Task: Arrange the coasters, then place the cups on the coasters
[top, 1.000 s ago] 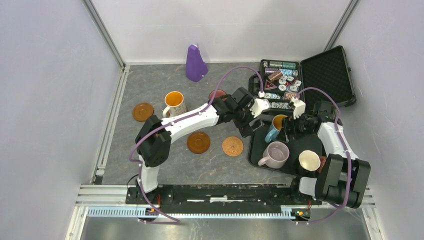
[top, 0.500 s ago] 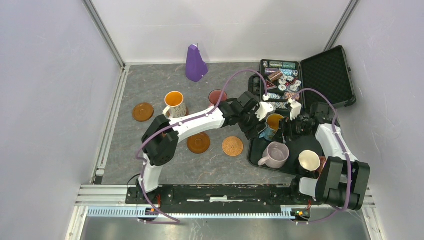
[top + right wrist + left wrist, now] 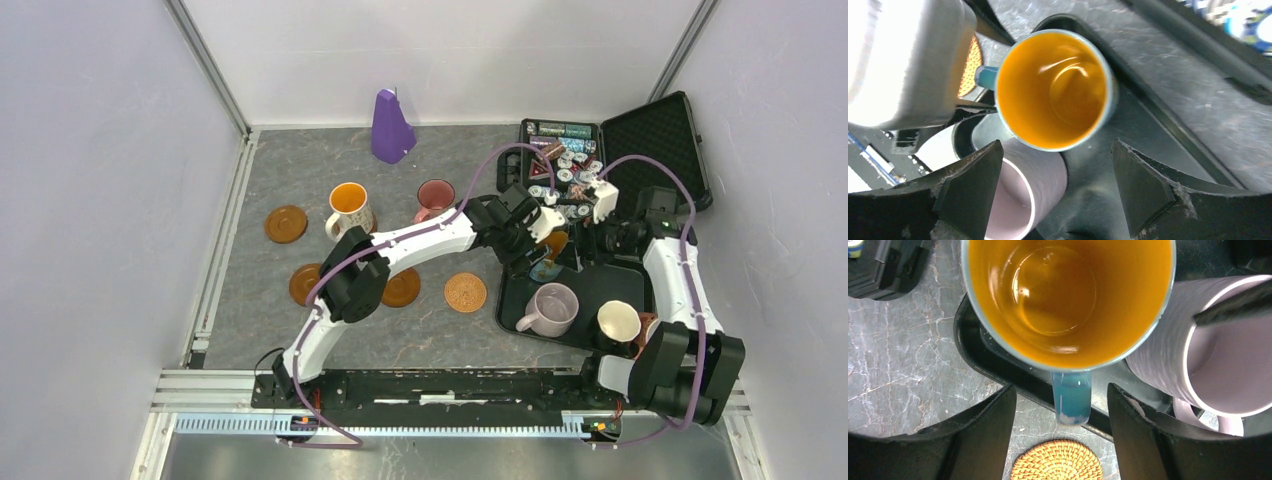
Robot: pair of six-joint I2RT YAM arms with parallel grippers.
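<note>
The blue cup [image 3: 1068, 300], yellow inside, stands at the left corner of the black tray [image 3: 600, 285]. My left gripper [image 3: 1062, 432] is open, and the cup's handle [image 3: 1071, 402] lies between its fingers [image 3: 983, 432] with a gap on each side. The patterned coaster [image 3: 1058, 460] lies on the table just below. My right gripper [image 3: 1055, 150] hangs open over the tray beside the blue cup [image 3: 1053, 90] and holds nothing. The lilac cup [image 3: 553, 308] and white cup [image 3: 618, 320] are on the tray. A pink cup [image 3: 435, 197] and an orange-lined white cup [image 3: 349, 207] stand on the table. Brown coasters [image 3: 286, 223] [image 3: 400, 288] lie there too.
An open black case [image 3: 655, 150] of poker chips sits at the back right, a strip of table away from the tray's far side. A purple cone [image 3: 392, 127] stands at the back wall. A third brown coaster [image 3: 303, 283] shows partly under my left arm's elbow.
My left arm has reached further right and its jaws have narrowed around the blue cup's handle. My right gripper has risen a little.
</note>
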